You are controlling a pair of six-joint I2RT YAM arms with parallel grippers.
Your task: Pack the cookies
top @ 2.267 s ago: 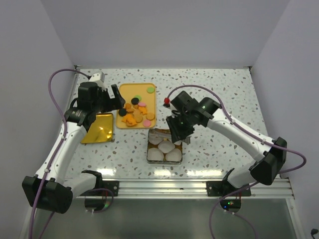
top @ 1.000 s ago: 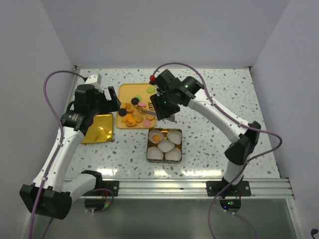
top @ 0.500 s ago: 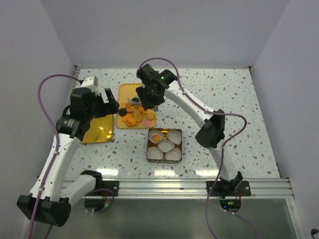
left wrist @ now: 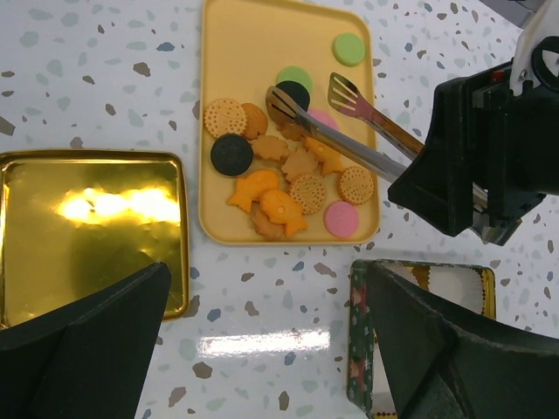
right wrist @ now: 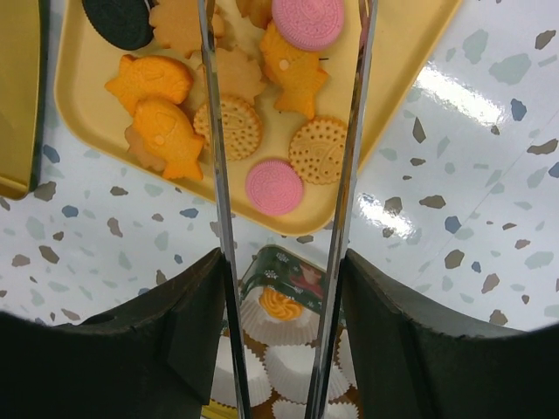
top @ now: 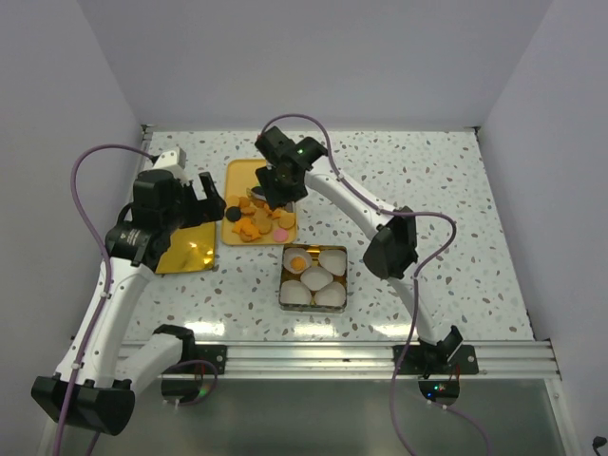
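Note:
Several cookies point(top: 255, 221) lie on a yellow tray point(top: 249, 173): orange-brown, pink, green and black ones. They also show in the left wrist view point(left wrist: 288, 188) and the right wrist view point(right wrist: 227, 122). My right gripper point(top: 278, 185) is shut on metal tongs point(left wrist: 349, 148) and holds them over the tray; the tongs point(right wrist: 214, 175) are spread apart with nothing between them. My right gripper's own jaws point(right wrist: 284, 262) press on both tong arms. One orange cookie point(top: 297, 261) sits in a paper cup in the tin point(top: 313, 302). My left gripper point(top: 211, 195) is open and empty.
A gold lid point(top: 187, 245) lies left of the tray, also in the left wrist view point(left wrist: 87, 227). The green tin point(right wrist: 297, 275) holds several white paper cups point(right wrist: 297, 367). My left gripper point(left wrist: 269, 271) hovers near the lid's back edge, beside the tray.
My right gripper moved with the tongs from over the tin back left to over the tray. An orange cookie now lies in the tin's back-left cup. My left arm shifted slightly left.

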